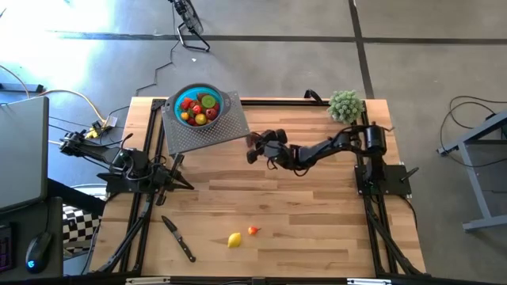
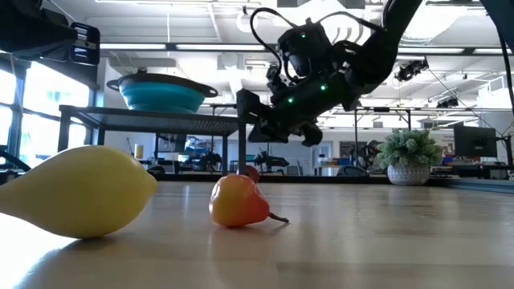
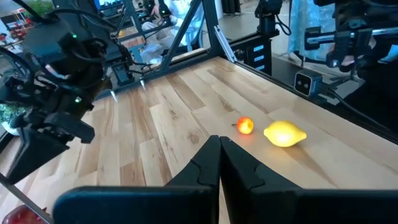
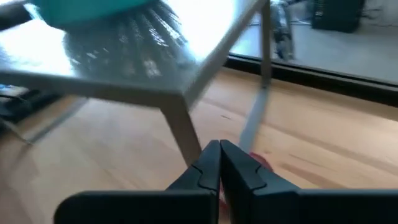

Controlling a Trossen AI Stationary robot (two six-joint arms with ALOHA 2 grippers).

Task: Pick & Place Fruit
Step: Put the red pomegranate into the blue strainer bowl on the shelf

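Note:
A teal bowl [image 1: 198, 107] holding several small fruits stands on a grey perforated raised stand [image 1: 207, 133] at the table's far left. A yellow lemon-like fruit [image 1: 234, 239] and a small orange-red fruit [image 1: 253, 230] lie on the wood near the front edge. My right gripper [image 1: 253, 153] hangs shut beside the stand's near right corner, above the table [image 2: 250, 128], with nothing between its fingers. A small red thing [image 4: 262, 163] lies on the table just past its fingertips. My left gripper [image 3: 219, 148] is shut and drawn back at the table's left side.
A black-handled knife [image 1: 179, 238] lies near the front left. A fuzzy pale green plant ball [image 1: 345, 104] sits at the far right corner. The stand's thin legs [image 4: 180, 127] rise close in front of my right gripper. Bare wood stretches across the table's middle.

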